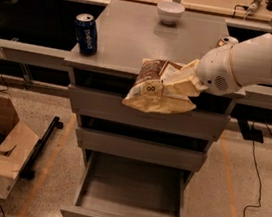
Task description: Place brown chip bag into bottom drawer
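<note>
Beyond the worktop (pixel 136 35) edge, my pincer (pixel 193 80) clasps the brown chip bag (pixel 159 88); mid-carry. Next, lower toward six o'clock into the bottom drawer (pixel 132 191).

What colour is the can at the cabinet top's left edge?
Can: dark blue, white lettering; camera view. End effector holds brown chip bag before the top drawer.
</note>
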Action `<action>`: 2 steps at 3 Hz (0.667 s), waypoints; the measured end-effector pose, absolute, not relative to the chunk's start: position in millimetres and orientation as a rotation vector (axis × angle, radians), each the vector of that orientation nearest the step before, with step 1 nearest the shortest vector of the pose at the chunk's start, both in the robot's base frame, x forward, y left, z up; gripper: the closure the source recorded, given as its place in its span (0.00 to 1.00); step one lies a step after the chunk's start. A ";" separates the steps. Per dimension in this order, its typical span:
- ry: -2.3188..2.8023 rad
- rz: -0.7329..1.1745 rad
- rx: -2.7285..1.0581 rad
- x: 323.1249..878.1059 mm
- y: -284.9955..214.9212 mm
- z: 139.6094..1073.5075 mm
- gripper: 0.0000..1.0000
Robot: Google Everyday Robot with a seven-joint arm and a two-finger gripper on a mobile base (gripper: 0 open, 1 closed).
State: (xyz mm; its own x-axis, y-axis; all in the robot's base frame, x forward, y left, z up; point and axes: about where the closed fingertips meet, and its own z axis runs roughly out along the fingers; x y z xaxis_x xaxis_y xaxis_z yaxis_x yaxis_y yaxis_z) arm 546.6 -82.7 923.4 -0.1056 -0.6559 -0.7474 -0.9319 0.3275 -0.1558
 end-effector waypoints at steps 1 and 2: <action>1.951 0.544 -1.421 516.5 -83.8 888.5 1.00; 2.002 0.581 -1.427 507.9 -83.6 866.0 1.00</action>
